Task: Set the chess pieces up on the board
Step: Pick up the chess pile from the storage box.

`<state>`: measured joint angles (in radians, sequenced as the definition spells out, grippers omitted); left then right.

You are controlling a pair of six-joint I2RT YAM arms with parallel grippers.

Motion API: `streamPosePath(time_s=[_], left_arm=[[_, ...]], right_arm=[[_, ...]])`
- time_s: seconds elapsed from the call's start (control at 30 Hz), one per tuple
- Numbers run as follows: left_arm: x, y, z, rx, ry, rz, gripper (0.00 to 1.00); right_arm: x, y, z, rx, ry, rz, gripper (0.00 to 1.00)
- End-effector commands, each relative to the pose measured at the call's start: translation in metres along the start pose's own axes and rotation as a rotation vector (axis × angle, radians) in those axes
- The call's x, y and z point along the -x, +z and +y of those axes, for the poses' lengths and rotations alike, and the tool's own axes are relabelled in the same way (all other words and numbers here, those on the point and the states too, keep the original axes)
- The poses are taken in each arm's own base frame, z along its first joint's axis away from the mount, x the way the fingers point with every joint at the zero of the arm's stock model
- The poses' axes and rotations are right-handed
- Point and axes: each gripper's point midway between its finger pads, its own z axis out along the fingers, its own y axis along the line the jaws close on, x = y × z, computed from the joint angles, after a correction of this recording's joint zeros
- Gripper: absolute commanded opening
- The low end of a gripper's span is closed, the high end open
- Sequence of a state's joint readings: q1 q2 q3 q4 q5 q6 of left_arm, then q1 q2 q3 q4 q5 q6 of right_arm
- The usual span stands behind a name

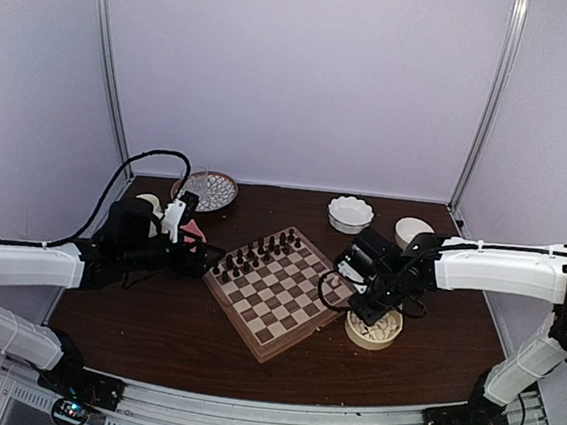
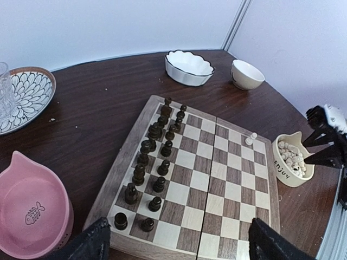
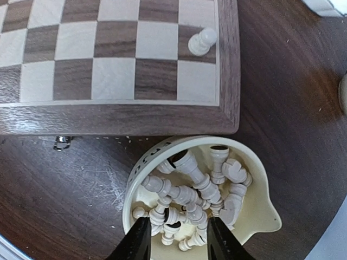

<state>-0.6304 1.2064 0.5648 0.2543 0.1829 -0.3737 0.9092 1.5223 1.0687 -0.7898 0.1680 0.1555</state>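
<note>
The cream chess pieces (image 3: 190,197) lie nearly all heaped in a cream bowl (image 3: 255,216) on the desk (image 3: 65,189), just beside the right corner of the board (image 1: 284,313). Only one pawn (image 3: 201,41) stands on a square, in that same corner. The dark figures (image 2: 154,157) fill two rows along the board's far left side.

The right gripper (image 3: 176,241) hangs just above the bowl with its jaws at a middling gap. They stand wider than a single piece and hover over the heap, and nothing looks pinched between them. The left gripper (image 2: 181,246) hovers at the left of the board, jaws wide and empty.

The pieces look small, light and stiff, with smooth turned curves, so one could easily roll aside or squirt out of a squeeze. They lie on their sides, tangled over one another, and a neighbour could ride up with the chosen one.

The safest hold seems to be across the narrow stem of a piece on top of the heap, with free room on both sides. Being so light, a piece would likely topple if released before its base sits flat on the square.
</note>
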Motion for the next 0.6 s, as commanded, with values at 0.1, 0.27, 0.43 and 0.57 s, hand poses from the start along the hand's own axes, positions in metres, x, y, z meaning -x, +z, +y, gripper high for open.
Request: streamPosePath(time_s=[0.1, 0.27, 0.43, 0.57], left_arm=[[0.013, -0.007, -0.006, -0.012, 0.032, -0.055, 0.88], [0.014, -0.007, -0.006, -0.009, 0.029, -0.053, 0.88], [0.013, -0.006, -0.007, -0.011, 0.029, -0.050, 0.88], [0.014, -0.007, -0.006, -0.003, 0.031, -0.051, 0.88]], right_arm=[[-0.016, 0.018, -0.008, -0.073, -0.042, 0.121, 0.34], [-0.021, 0.027, -0.014, -0.123, -0.047, 0.145, 0.33], [-0.024, 0.035, -0.019, -0.172, -0.055, 0.176, 0.31], [-0.028, 0.041, -0.021, -0.192, -0.064, 0.207, 0.28]])
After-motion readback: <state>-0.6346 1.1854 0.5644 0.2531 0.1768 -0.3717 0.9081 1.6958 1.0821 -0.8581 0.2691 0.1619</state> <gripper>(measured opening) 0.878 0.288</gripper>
